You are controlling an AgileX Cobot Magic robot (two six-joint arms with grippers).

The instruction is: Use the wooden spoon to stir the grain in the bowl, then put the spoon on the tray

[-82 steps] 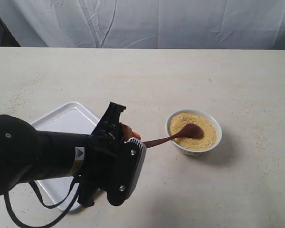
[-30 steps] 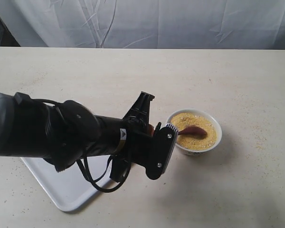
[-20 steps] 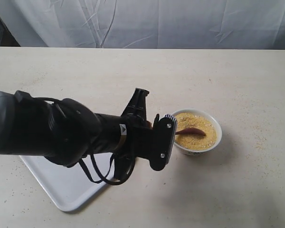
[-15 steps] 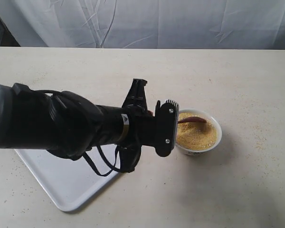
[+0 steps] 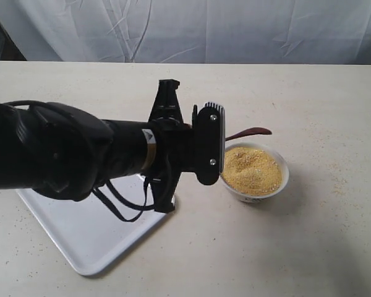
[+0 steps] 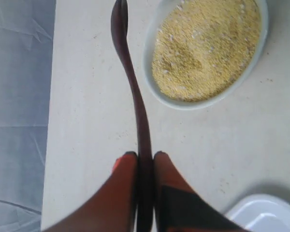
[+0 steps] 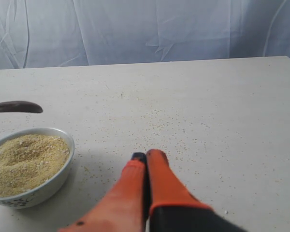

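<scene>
Pale table (image 5: 309, 93): white tray (image 5: 80, 235) left, bowl (image 5: 287, 176) of grain (image 5: 252, 170) right, apart; loose specks (image 7: 157, 126) scattered.

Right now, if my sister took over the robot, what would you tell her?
The left gripper is shut on the wooden spoon, at its handle.
The right gripper is shut and empty, near the bowl.
The spoon is in the air, out of the grain. The tray lies apart from the bowl, nothing on it.
Done: stirring seems over.
Left: lay the spoon on the tray, then let go.
</scene>
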